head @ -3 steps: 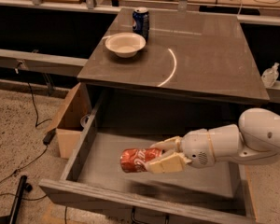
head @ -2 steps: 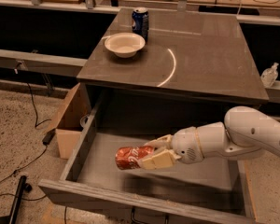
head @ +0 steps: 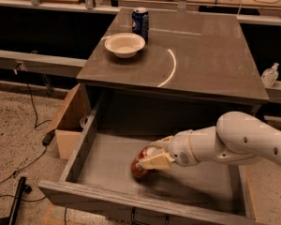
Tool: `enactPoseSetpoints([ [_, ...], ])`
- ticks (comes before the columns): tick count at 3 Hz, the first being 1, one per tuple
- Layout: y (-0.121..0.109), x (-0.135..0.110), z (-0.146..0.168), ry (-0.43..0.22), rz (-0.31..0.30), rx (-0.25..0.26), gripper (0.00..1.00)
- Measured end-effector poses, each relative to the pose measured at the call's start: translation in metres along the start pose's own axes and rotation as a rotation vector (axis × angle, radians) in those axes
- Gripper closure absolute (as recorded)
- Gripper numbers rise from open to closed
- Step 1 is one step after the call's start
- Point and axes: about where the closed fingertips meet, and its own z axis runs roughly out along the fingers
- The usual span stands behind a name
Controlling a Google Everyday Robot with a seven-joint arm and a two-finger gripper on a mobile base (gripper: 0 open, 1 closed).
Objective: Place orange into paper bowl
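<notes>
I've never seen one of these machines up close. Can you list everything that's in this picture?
paper bowl: one, cream-white, on the cabinet top, back left.
soda can: one, blue, upright just behind the bowl.
cabinet top: one, grey-brown, with a white curved mark.
drawer: one, grey, pulled open below the top.
orange-red item: one, inside the drawer.
cardboard box: one, brown, on the floor left of the drawer.
bottle: one, pale, far right.
cables: black, on the floor, left.
arm: one, white, reaching in from the right.
gripper: one, cream, in the drawer at the item.
</notes>
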Motion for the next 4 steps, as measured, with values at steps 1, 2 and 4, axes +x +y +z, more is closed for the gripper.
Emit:
enactPoseSetpoints([
  [1, -0.015, 0.004, -0.005, 0.029, 0.003, 0.11, 0.0],
  [2, -0.041, 0.0, -0.045, 0.01, 0.066, 0.229, 0.17],
  [4, -0.09, -0.003, -0.2, 0.001, 0.136, 0.472, 0.72],
])
